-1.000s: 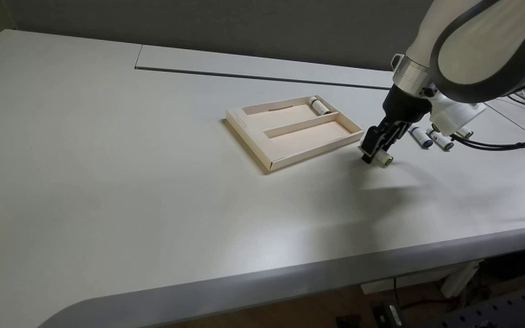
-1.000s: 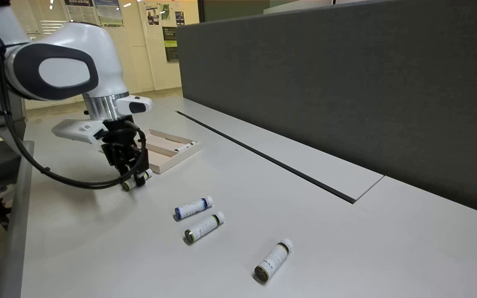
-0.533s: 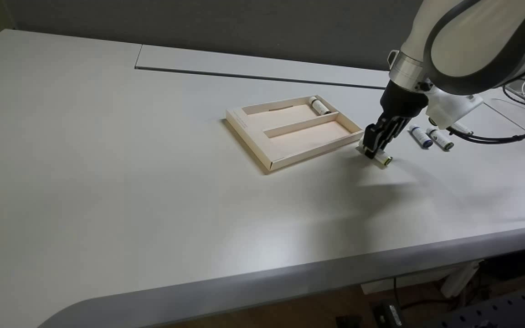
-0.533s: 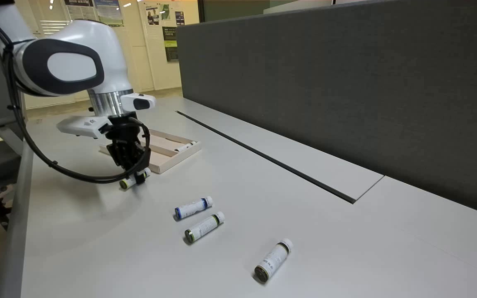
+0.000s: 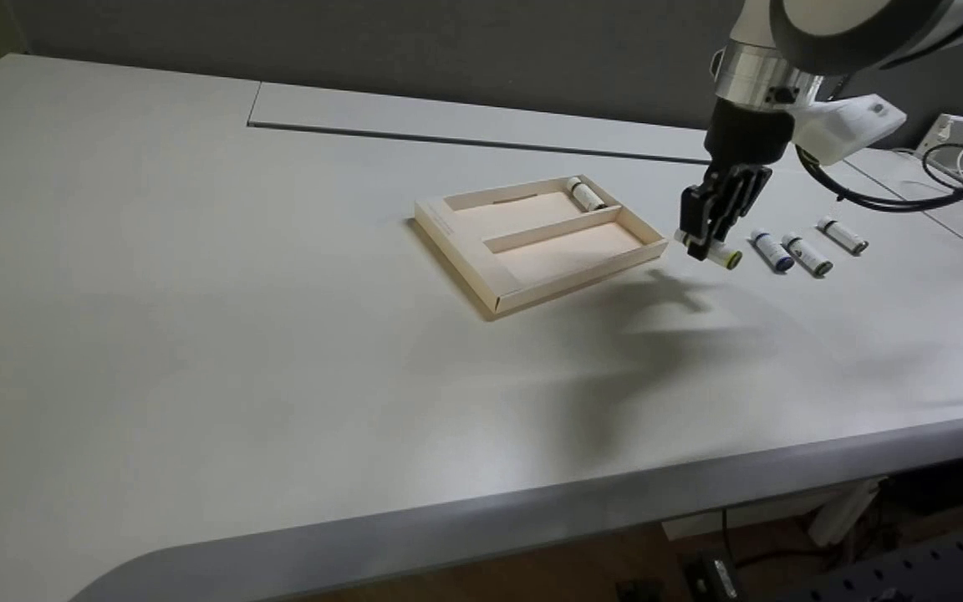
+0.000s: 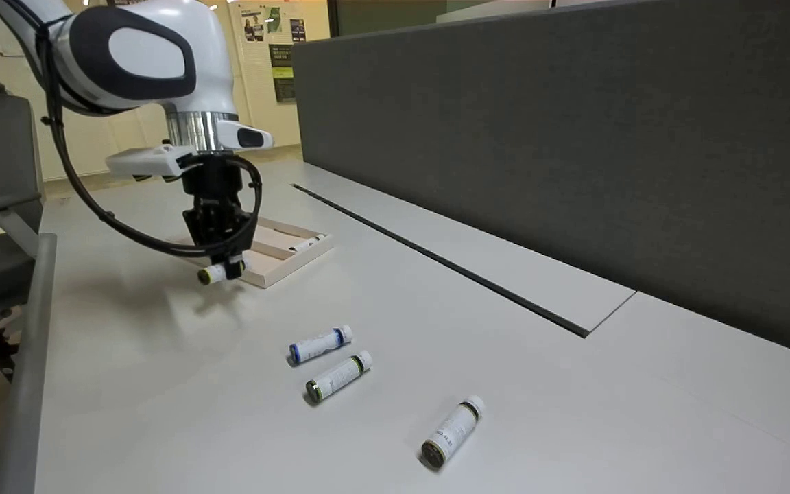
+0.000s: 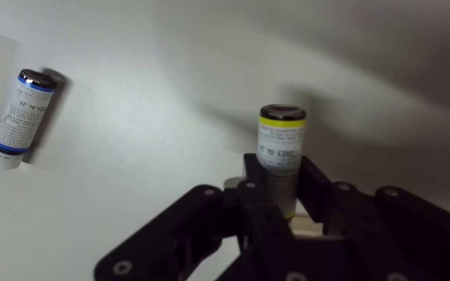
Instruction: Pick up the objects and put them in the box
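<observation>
In an exterior view, a yellow-banded bottle [image 5: 727,256] is gripped by the end effector [image 5: 705,244] above the counter [image 5: 281,359], just right of the box [image 5: 469,251]; a white bottle [image 5: 587,195] is contained in the upper compartment [image 5: 508,217], at its right end. In an exterior view, a blue-banded bottle [image 6: 319,346] and a green-banded bottle [image 6: 340,377] are seen lying near each other at lower centre, another bottle [image 6: 454,432] nearer the bottom edge. In the wrist view, the yellow-banded bottle is clamped between the fingers [image 7: 252,168], its dark end toward the top.
</observation>
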Robot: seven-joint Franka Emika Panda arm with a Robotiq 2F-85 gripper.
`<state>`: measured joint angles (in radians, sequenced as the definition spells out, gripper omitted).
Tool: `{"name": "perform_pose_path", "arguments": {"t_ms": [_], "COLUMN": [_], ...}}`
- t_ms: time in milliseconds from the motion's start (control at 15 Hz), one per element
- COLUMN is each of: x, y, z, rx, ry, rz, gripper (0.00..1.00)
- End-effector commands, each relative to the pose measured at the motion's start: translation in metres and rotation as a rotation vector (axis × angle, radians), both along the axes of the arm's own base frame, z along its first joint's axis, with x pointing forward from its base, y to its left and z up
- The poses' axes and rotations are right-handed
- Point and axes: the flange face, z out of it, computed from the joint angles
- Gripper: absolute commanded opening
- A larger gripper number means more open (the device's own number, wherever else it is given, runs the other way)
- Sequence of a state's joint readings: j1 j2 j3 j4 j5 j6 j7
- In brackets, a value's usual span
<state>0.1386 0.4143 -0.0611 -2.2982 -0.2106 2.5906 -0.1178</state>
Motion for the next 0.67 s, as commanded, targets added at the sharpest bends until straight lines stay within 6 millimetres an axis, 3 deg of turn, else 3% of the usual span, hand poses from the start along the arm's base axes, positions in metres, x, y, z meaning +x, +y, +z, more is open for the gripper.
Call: {"name": "perform_pose_path", "arguments": {"t_ms": [0, 600], "x": [0.012, 0.028], "y": [0.003, 0.024], "z": [0.007, -0.002], "rx": [0.035, 0.108], "ry": [-0.041, -0.121], "rz": [-0.061, -0.095], "gripper": [0.07, 0.07]}}
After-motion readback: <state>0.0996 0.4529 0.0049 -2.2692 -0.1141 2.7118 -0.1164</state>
